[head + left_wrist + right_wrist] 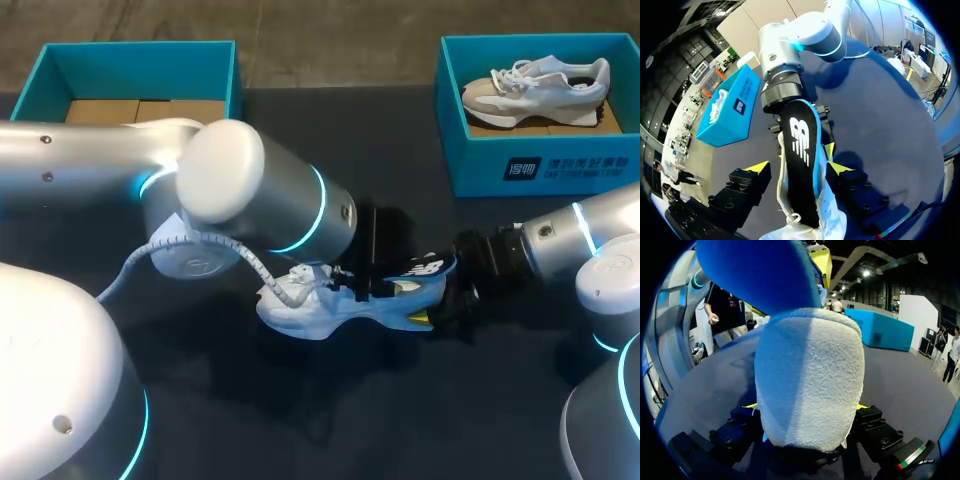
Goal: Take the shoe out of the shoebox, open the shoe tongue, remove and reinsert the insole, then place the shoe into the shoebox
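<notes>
My right gripper (806, 407) fingers squeeze fuzzy heel of shoe (300, 312), both sides. My left gripper (799, 169) fingers wide apart round insole, holding nothing. Shoe at mid table (450, 410), insole (801, 145) sticking out. I think insole light, thin, bendy: pinch its edge. White mark on insole, white print on shoebox (560, 172); I skip reading.

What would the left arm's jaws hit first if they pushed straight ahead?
Already straddling the insole, they would probably run into the right arm, whose jaws hold the heel, though depth is unclear.
</notes>
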Available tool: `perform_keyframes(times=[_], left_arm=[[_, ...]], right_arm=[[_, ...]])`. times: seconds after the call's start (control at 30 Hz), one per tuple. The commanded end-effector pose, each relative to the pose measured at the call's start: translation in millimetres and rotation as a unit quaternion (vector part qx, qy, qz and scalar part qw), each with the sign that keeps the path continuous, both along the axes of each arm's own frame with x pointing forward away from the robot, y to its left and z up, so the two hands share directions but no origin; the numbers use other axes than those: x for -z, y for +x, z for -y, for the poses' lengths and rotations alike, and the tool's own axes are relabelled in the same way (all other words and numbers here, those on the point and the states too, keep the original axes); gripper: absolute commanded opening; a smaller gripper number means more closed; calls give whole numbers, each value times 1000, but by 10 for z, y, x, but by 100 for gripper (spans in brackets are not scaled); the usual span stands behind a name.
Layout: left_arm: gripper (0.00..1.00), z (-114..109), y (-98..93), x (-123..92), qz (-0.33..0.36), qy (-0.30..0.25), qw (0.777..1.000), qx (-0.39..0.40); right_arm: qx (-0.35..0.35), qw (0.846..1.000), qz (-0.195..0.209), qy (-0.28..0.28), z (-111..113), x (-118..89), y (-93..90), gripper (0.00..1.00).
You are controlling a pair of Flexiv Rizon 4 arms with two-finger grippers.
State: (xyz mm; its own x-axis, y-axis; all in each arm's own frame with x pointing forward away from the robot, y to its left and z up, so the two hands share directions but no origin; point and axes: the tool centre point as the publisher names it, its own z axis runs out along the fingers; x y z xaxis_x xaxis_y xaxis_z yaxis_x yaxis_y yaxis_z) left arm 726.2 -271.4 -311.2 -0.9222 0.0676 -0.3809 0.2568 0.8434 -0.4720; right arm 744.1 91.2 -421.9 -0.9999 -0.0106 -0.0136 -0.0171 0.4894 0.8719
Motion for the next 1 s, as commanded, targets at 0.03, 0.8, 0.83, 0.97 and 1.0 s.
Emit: perform_keyframes(times=[0.03,0.8,0.83,0.97,1.0], left_arm=[[67,64,42,105,7,-4,1000,2],[0,98,75,122,-13,-15,1000,22],[0,99,70,87,-14,-18,999,26],[0,120,51,-56,-30,-18,999,40],[0,128,48,-91,-33,-20,998,45]], right_arm=[[1,1000,0,-1,-16,13,0,0],[1,1000,0,-1,-16,13,0,0],[1,1000,0,-1,-16,13,0,0],[1,1000,0,-1,-16,13,0,0],[1,1000,0,-1,-16,13,0,0]])
